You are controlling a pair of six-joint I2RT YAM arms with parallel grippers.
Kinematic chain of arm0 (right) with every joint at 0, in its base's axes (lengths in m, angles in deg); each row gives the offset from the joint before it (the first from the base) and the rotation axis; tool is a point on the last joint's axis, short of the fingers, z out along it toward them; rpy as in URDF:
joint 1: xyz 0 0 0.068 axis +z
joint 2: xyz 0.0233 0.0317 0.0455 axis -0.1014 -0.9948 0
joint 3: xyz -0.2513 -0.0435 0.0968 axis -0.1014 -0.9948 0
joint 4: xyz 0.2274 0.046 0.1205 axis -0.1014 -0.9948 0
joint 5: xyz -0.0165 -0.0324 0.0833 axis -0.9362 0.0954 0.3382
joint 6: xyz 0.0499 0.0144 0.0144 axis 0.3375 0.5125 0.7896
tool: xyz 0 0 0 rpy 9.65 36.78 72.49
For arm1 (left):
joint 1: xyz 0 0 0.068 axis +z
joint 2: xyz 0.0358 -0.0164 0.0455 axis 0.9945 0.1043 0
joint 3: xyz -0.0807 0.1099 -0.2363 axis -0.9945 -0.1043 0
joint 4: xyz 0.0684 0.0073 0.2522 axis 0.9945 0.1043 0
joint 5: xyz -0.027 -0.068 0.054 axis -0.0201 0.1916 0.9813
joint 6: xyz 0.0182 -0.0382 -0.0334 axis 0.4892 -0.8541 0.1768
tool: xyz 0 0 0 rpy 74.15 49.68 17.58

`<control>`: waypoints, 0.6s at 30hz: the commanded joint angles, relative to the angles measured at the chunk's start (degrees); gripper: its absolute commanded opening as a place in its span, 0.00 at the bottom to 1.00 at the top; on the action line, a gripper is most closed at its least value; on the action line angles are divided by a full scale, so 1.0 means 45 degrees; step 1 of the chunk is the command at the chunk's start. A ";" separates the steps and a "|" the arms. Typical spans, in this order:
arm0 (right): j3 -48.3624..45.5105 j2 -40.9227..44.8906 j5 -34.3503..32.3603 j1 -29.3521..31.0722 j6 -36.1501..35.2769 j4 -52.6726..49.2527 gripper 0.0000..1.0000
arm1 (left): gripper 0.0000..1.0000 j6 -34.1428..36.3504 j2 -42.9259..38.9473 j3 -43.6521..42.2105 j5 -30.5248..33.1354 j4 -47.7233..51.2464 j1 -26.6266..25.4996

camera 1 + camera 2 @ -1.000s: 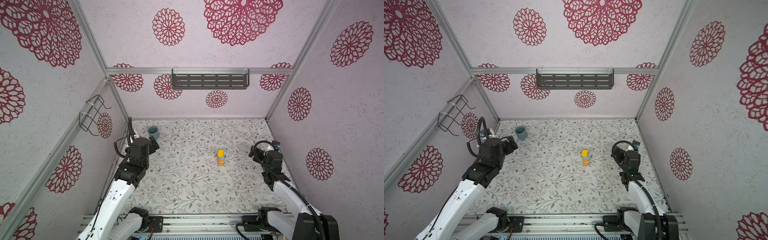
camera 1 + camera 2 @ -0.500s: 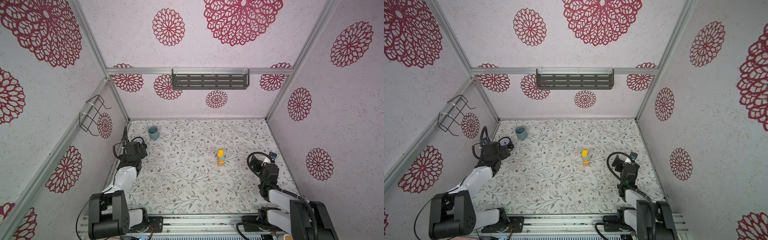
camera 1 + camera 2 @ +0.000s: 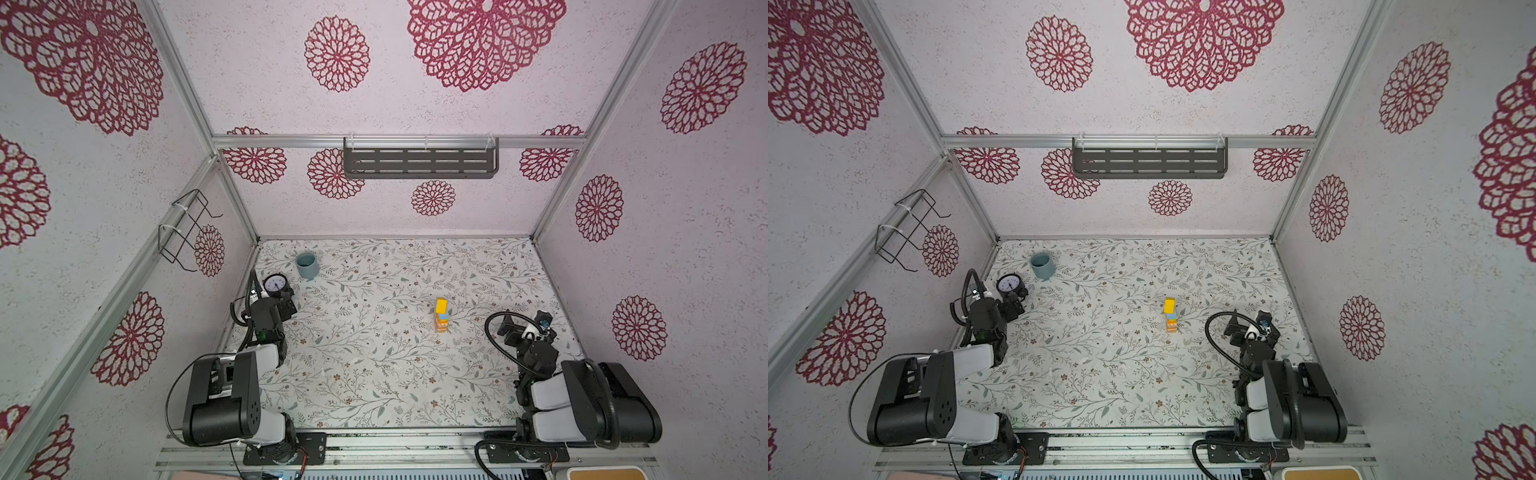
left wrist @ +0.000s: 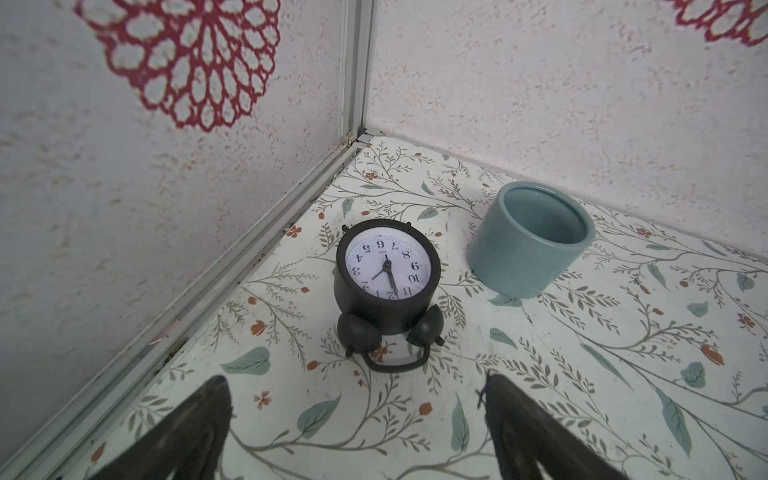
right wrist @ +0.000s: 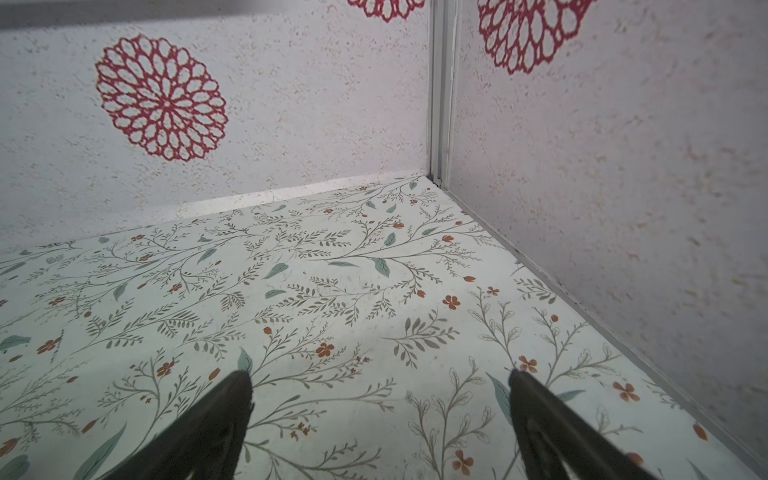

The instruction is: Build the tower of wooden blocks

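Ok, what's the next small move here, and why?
Probably none: I'd park the arms and end. The tower stands upright, yellow block on top, and no loose block shows in any view. The left gripper and right gripper are open, empty, and well apart from it.

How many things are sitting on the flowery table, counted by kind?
Block tower: 1
Blue cup: 1
Black alarm clock: 1
Total: 3
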 commanded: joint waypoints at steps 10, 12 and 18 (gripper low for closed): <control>0.2576 -0.0716 0.1139 0.0176 -0.0929 -0.2667 0.99 | 0.97 0.1103 0.0753 0.0143 0.0178 -0.1716 -0.0550; 0.3339 -0.0736 0.1097 0.0264 -0.1011 -0.3853 0.99 | 0.97 0.1094 0.0764 0.0131 0.0159 -0.1822 -0.0547; 0.3319 -0.0698 0.0864 0.0294 -0.1059 -0.3888 0.99 | 0.97 0.1124 0.0743 0.0059 0.0179 -0.1922 -0.0568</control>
